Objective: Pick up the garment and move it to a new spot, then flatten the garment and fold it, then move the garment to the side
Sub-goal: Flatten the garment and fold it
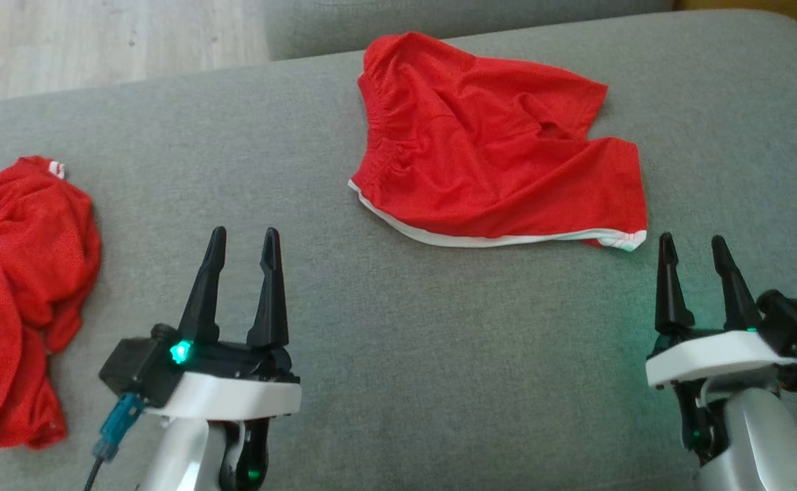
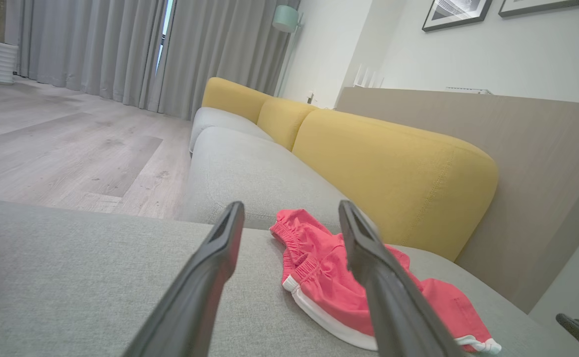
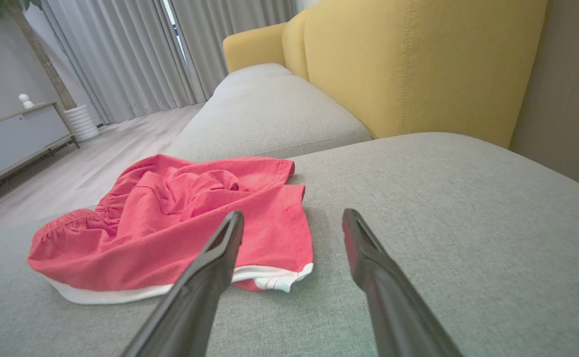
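Note:
The garment (image 1: 494, 150) is a pair of red shorts with a white hem, lying rumpled on the grey sofa seat (image 1: 398, 354). It also appears in the left wrist view (image 2: 319, 277) and the right wrist view (image 3: 170, 228). My left gripper (image 1: 243, 239) hovers open near the seat's front, left of and nearer than the shorts. My right gripper (image 1: 690, 244) stands open just below the shorts' right hem corner, holding nothing. In each wrist view the open fingers (image 2: 210, 277) (image 3: 210, 277) frame bare cushion and part of the shorts.
A second red cloth (image 1: 16, 286) lies crumpled at the seat's left edge. Yellow back cushions (image 2: 393, 173) run behind the seat. Wooden floor (image 2: 71, 139) lies beyond the sofa. A grey cabinet (image 3: 17, 134) stands by the curtains.

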Controlling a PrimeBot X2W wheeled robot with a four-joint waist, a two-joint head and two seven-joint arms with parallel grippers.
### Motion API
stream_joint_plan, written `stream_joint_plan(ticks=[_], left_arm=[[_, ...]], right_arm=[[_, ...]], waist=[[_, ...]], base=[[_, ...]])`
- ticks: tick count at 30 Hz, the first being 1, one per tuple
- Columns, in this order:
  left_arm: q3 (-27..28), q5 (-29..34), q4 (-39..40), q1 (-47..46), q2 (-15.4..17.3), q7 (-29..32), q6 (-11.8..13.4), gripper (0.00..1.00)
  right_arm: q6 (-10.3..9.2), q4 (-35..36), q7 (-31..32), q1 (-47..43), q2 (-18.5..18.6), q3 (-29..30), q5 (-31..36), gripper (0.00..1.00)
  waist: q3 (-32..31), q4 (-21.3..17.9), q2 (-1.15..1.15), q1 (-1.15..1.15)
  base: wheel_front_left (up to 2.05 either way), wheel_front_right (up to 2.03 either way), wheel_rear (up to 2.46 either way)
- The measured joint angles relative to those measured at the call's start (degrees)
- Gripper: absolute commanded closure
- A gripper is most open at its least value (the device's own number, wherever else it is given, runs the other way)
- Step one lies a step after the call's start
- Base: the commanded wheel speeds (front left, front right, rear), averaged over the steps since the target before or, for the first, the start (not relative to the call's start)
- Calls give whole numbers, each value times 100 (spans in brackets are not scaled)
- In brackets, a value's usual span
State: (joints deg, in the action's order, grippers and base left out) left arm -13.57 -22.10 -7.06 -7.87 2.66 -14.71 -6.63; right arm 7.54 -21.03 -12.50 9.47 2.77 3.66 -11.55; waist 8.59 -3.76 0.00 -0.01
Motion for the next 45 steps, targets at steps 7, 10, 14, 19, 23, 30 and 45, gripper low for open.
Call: stream_joint_plan(ticks=[7, 10, 14, 19, 23, 30, 45], left_arm=[[-182, 367, -457, -354, 18, 0, -48, 0], [-575, 475, -920, -812, 109, 2, -53, 0], [-1001, 497, -1474, -1415, 255, 202, -90, 0], [-1423, 467, -2384, -2463, 446, 600, -93, 0], [-1519, 433, -3039, -3072, 474, 661, -93, 0], [-1779, 268, -3895, -3649, 494, 645, -94, 0], [-2368, -271, -4624, -3989, 407, 372, -94, 100]], right_arm=[[0, 188, -11, 234, -3, -69, -82, 0], [0, 249, -3, 349, -3, -24, -79, 0], [0, 318, -1, 429, -3, 18, -79, 0], [0, 359, -2, 539, -4, -4, -81, 0], [0, 388, -5, 705, -4, -66, -81, 0], [0, 387, -12, 774, -4, -102, -82, 0], [0, 213, -63, 776, -4, -24, -35, 0]], waist=[[295, -120, 0, 1], [475, -154, 0, 1], [676, -184, 0, 1], [995, -252, 0, 2], [1206, -332, 0, 2], [1422, -480, 0, 2], [1336, -493, 0, 1]], base=[[0, 0, 0], [0, 0, 0], [0, 0, 0], [0, 0, 0], [0, 0, 0], [0, 0, 0], [0, 0, 0]])
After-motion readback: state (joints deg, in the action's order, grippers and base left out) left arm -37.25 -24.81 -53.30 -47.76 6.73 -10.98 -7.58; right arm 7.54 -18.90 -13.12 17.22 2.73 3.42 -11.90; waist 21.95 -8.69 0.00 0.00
